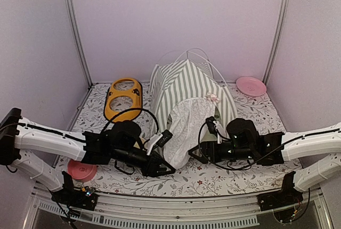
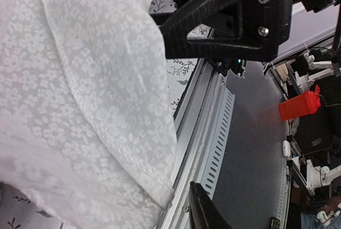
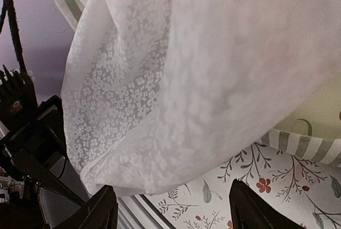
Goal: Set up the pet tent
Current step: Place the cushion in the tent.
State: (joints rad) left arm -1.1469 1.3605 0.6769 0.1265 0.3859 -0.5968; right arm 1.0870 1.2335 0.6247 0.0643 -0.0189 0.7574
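Observation:
The pet tent stands at mid-table, striped grey-green and white, with thin white poles arching over its top. Its lace door flap hangs down the front. My left gripper is at the flap's lower left. In the left wrist view the lace covers the left side; one finger shows beside the lace's edge and the other is hidden. My right gripper is at the flap's lower right. In the right wrist view it is open and empty just below the hanging lace.
A yellow two-hole feeder lies left of the tent. A pink plate sits at the back right and a red dish at the near left. The floral mat covers the table. The metal front rail runs close by.

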